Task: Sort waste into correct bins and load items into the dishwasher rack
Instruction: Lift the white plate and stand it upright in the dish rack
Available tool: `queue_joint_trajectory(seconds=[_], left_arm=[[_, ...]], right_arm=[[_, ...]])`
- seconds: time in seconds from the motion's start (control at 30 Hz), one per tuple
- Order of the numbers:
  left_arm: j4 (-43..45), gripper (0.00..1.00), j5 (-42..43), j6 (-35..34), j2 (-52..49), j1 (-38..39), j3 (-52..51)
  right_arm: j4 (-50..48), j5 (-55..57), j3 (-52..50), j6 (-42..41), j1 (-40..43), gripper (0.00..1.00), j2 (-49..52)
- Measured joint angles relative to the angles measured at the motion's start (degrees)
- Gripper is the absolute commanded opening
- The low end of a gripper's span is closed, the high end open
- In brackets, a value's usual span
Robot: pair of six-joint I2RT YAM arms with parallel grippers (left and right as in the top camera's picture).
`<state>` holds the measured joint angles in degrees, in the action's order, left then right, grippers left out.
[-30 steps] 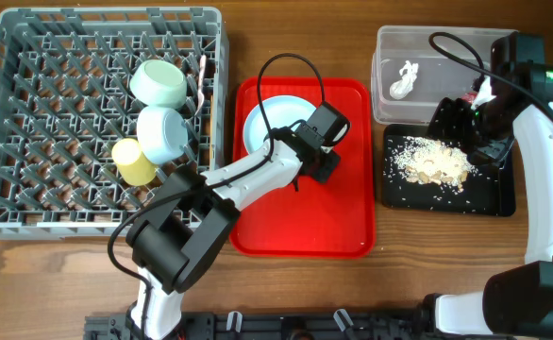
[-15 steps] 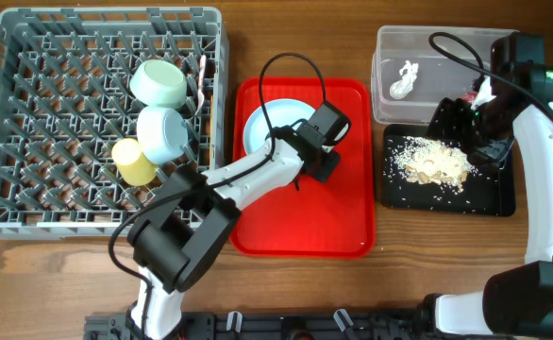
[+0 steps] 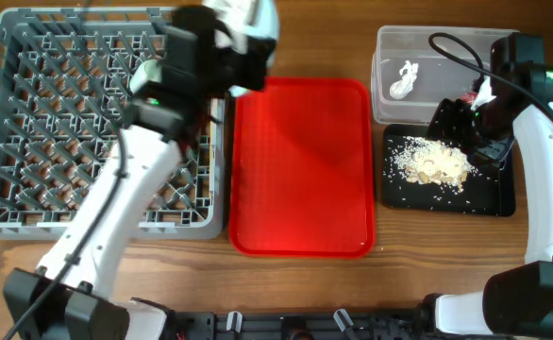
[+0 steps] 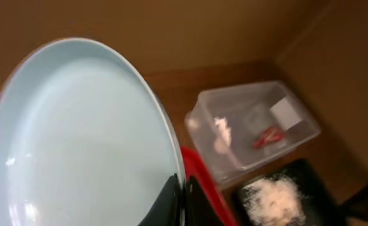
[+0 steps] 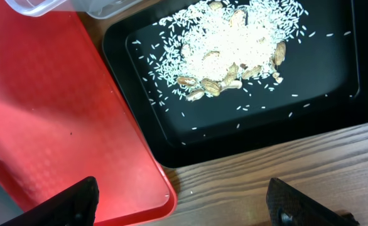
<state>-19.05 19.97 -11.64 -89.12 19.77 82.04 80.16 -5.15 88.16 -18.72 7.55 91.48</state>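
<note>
Two claws are at work over a wooden table (image 3: 399, 264). Nearest the table's front edge lie the near walls of a large square grey plastic dishwasher rack (image 3: 31, 113) at the left and a flat red rectangular serving tray (image 3: 300, 170) at the middle, the two just beside each other.

Toward the right edge sits a shallow black rectangular tray (image 3: 390, 194), with a heap of loose whitish rice-like leftovers (image 3: 432, 162) in its far half and stray grains scattered round it. The right claw (image 5: 184, 207) hangs above this tray's near left corner, its jaws wide apart and gripping nothing; the rice lies ahead of the fingertips, apart from them.

Beyond the black tray, at the table's far right corner, stands a clear rectangular plastic tub (image 3: 427, 38). A small white crumpled scrap (image 3: 406, 77) and a red printed snack wrapper (image 4: 269, 135) lie inside it.

Farthest back, the left arm reaches up over the rack's far right corner, blurred from overhead. Its wrist view shows the left claw (image 4: 183, 194) pinched together on the rim of a pale blue round plate (image 4: 77, 144), which is lifted clear of the table and fills the space left of the fingers, tilted on edge.
</note>
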Motion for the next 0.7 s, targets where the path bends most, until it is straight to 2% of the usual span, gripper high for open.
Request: queue_joint_trajectory(seconds=[0.13,0.27,0.43,0.63,0.67,0.7], left_arm=[[0.94,0.04,13.0,-4.52,-0.02,-9.79,0.0],[1.09,0.04,20.76,-6.19,-1.07,-14.4,0.0],[1.09,0.04,25.0,-7.37,-5.33,-16.98,0.0],[1.09,0.04,26.32,-7.82,-10.78,-19.02,0.0],[1.07,0.05,26.45,-7.85,-11.67,-19.1,0.0],[1.07,0.12,26.45,-7.85,-12.15,-19.17,0.0]], right_arm=[[-0.02,0.0,0.0,0.0,0.0,0.86,0.0],[-0.02,0.0,0.0,0.0,0.0,0.86,0.0],[0.0,0.0,0.0,0.0,0.0,0.86,0.0],[0.0,0.0,0.0,0.0,0.0,0.86,0.0],[0.0,0.0,0.0,0.0,0.0,0.86,0.0],[0.0,-0.02,0.0,0.0,0.0,0.86,0.0]])
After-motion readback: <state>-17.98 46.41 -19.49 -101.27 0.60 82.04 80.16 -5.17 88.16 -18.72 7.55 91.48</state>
